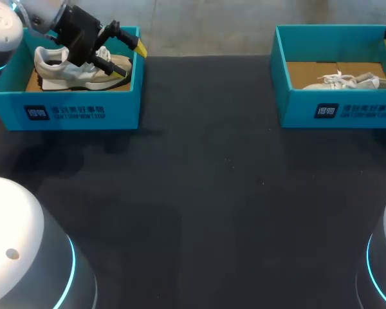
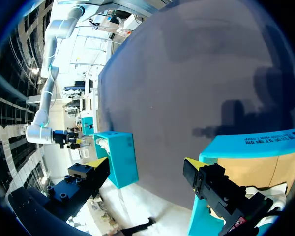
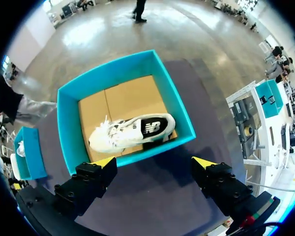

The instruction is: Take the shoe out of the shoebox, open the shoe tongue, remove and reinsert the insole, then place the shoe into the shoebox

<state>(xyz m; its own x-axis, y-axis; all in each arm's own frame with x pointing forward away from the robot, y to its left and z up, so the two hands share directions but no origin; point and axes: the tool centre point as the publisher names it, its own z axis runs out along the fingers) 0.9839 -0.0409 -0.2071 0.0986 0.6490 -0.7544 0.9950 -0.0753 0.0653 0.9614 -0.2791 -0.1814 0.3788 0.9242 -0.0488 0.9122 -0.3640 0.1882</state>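
Shoeboxes of teal card sat well apart at the far edge of the dark, matte table (image 1: 199,193), each with straight walls, no lid on, and a brown cardboard floor. The left shoebox (image 1: 83,116) held the left shoe (image 1: 51,67), a cream-white trainer with a darker sole, standing on that sole and partly hidden by the arm above it. The left gripper (image 1: 130,61) hung over that shoe near the box's inner wall, its yellow-tipped fingers spread apart with nothing between them. The right shoebox (image 1: 296,106) held the right shoe (image 3: 130,132), a white trainer with loose laces and a black insole showing through its opening; it lay on the floor close to the box's front wall. The right gripper (image 3: 154,164) hovered above that front wall, its fingers also wide apart and clear of both shoe and box.
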